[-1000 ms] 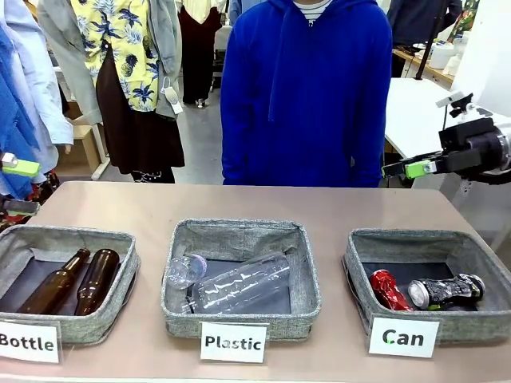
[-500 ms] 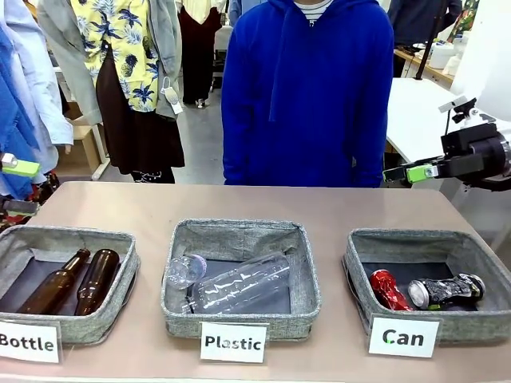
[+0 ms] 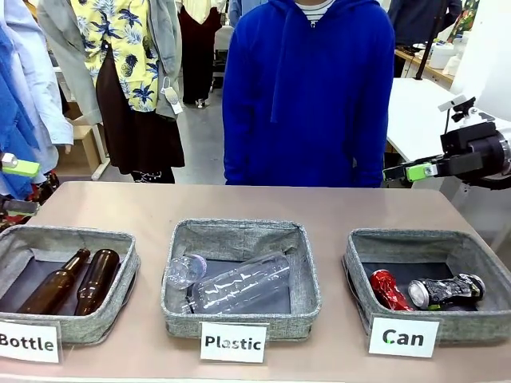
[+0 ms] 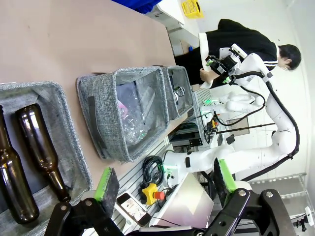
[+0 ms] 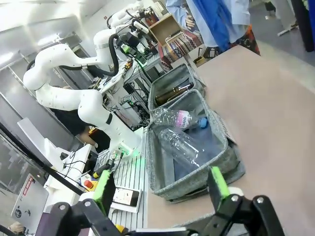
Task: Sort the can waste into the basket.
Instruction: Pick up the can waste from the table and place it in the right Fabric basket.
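We found both pieces of can waste lying inside the basket labelled "Can", at the robot's right end of the tabletop. The red can lay toward the basket's left half, its long axis running diagonally from the back left toward the front. The black can lay just beside it on the right, roughly crosswise, one silver end turned toward the red one; whether the two touched we could not tell.

Our right gripper hung above and behind the basket's far rim, pointing toward the middle of the tabletop, so the cans sat below it and nearer the robot's side. In the right wrist view its green-padded fingers stood well apart with nothing between them. Our left gripper was likewise spread and empty, far off at the opposite end near the brown bottles in the "Bottle" basket.

The clear plastic bottles lay in the "Plastic" basket between the two. A person in a blue hoodie stood at the far side. We saw no can left on the tabletop, so we judged the sorting complete, with only a withdrawal remaining.
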`<state>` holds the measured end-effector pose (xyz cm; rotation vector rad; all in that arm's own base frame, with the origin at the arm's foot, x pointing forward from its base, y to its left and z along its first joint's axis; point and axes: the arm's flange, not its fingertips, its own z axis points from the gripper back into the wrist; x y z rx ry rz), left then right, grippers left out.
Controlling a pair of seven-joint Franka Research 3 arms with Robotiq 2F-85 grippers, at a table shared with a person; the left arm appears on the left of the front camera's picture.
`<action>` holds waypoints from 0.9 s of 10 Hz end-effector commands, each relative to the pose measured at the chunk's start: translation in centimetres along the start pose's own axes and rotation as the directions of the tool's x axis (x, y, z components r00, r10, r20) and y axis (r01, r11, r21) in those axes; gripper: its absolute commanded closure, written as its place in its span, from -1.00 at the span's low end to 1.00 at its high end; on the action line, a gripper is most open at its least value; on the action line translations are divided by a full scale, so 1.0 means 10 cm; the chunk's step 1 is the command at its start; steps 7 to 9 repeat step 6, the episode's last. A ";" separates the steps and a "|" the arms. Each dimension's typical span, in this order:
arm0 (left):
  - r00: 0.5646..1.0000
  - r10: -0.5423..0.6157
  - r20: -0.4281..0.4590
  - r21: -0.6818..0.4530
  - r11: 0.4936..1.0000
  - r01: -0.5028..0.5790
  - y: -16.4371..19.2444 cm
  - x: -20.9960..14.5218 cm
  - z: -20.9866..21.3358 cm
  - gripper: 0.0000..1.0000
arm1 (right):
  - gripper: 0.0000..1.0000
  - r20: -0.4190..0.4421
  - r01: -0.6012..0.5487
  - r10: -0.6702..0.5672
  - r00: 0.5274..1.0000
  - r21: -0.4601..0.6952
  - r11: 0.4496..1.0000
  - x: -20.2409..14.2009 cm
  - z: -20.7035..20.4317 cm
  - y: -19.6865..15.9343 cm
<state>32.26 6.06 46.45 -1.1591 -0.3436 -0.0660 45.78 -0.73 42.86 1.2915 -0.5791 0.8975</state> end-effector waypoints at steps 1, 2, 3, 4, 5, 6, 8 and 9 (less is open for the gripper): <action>1.000 0.002 0.002 -0.010 1.000 -0.002 -0.03 -0.02 -0.01 -1.00 | -1.00 0.003 -0.006 0.006 1.000 0.004 1.000 0.03 0.01 0.00; 1.000 0.002 0.002 -0.010 1.000 -0.002 -0.03 -0.02 -0.01 -1.00 | -1.00 0.003 -0.006 0.006 1.000 0.004 1.000 0.03 0.01 0.00; 1.000 0.002 0.002 -0.010 1.000 -0.002 -0.03 -0.02 -0.01 -1.00 | -1.00 0.003 -0.006 0.006 1.000 0.004 1.000 0.03 0.01 0.00; 1.000 0.002 0.002 -0.010 1.000 -0.002 -0.03 -0.02 -0.01 -1.00 | -1.00 0.003 -0.006 0.006 1.000 0.004 1.000 0.03 0.01 0.00; 1.000 0.002 0.002 -0.010 1.000 -0.002 -0.03 -0.02 -0.01 -1.00 | -1.00 0.003 -0.006 0.006 1.000 0.004 1.000 0.03 0.01 0.00; 1.000 0.002 0.002 -0.010 1.000 -0.002 -0.03 -0.02 -0.01 -1.00 | -1.00 0.003 -0.006 0.006 1.000 0.004 1.000 0.03 0.01 0.00; 1.000 0.002 0.002 -0.010 1.000 -0.002 -0.03 -0.02 -0.01 -1.00 | -1.00 0.003 -0.006 0.006 1.000 0.004 1.000 0.03 0.01 0.00; 1.000 0.002 0.002 -0.010 1.000 -0.002 -0.03 -0.02 -0.01 -1.00 | -1.00 0.003 -0.006 0.006 1.000 0.004 1.000 0.03 0.01 0.00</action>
